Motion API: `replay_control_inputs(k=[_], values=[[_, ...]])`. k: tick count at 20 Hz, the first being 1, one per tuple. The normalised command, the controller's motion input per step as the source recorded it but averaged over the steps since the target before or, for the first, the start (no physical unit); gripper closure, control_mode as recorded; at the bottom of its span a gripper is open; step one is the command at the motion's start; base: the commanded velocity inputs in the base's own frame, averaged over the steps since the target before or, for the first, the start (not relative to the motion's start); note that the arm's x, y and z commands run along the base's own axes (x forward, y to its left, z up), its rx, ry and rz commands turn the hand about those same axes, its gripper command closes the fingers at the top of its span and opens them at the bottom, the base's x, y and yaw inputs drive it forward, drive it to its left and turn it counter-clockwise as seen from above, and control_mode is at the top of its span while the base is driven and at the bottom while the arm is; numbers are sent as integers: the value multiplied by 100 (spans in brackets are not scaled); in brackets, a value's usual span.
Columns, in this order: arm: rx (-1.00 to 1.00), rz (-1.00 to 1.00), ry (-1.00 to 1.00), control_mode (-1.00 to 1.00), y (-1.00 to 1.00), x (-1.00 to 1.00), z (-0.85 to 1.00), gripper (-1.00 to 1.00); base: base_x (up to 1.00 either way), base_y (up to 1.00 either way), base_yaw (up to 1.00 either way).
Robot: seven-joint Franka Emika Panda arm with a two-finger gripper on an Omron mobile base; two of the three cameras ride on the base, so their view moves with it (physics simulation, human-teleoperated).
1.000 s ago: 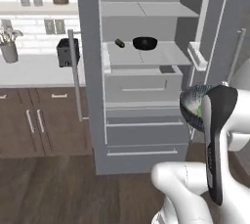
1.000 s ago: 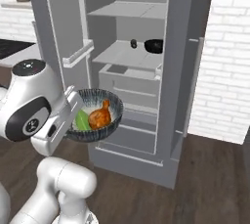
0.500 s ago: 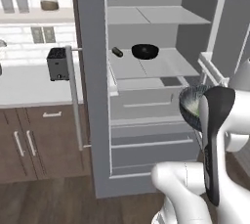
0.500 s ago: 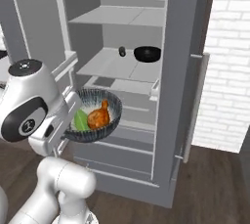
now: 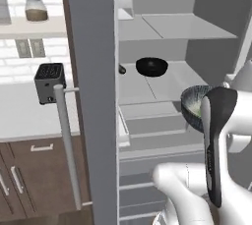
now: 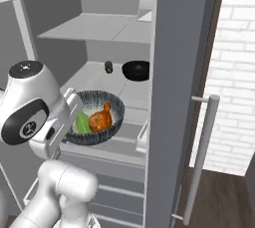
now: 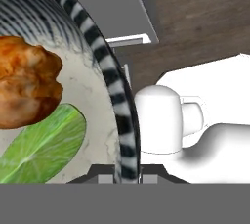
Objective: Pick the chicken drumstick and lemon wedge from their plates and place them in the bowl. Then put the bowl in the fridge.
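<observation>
My gripper [image 7: 126, 178] is shut on the rim of a dark striped bowl [image 7: 110, 71] with a pale inside. In the bowl lie the golden-brown chicken drumstick [image 7: 27, 83] and the green lemon wedge [image 7: 44, 147]. From the right base view, the bowl [image 6: 117, 117] hangs in front of the open fridge [image 6: 179, 72], just before its middle shelf [image 6: 89, 80], with the drumstick [image 6: 101, 117] and lemon wedge [image 6: 82, 122] inside. My gripper [image 6: 69, 122] holds its left rim. The left base view shows the bowl [image 5: 191, 103] partly behind my arm. The plates are out of view.
A plain black bowl [image 6: 136, 70] and a small dark object [image 6: 108, 66] sit at the back of the middle shelf. The open fridge door [image 5: 91, 96] with its bar handle [image 5: 66, 145] stands left of me. A toaster [image 5: 50, 81] is on the counter.
The whole scene has shifted and grown: the base has driven closer to the open fridge. The bowl stays in my gripper and now hangs nearer the middle shelf.
</observation>
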Motion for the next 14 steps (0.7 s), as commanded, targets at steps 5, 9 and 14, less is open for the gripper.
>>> replay_control_inputs(k=[5,9,14], values=[[0,0,0,100,0,0,0,100,58,13,-5],[0,0,0,100,0,0,0,100,52,0,0],[0,0,-1,-100,11,12,20,100,0,0,0]])
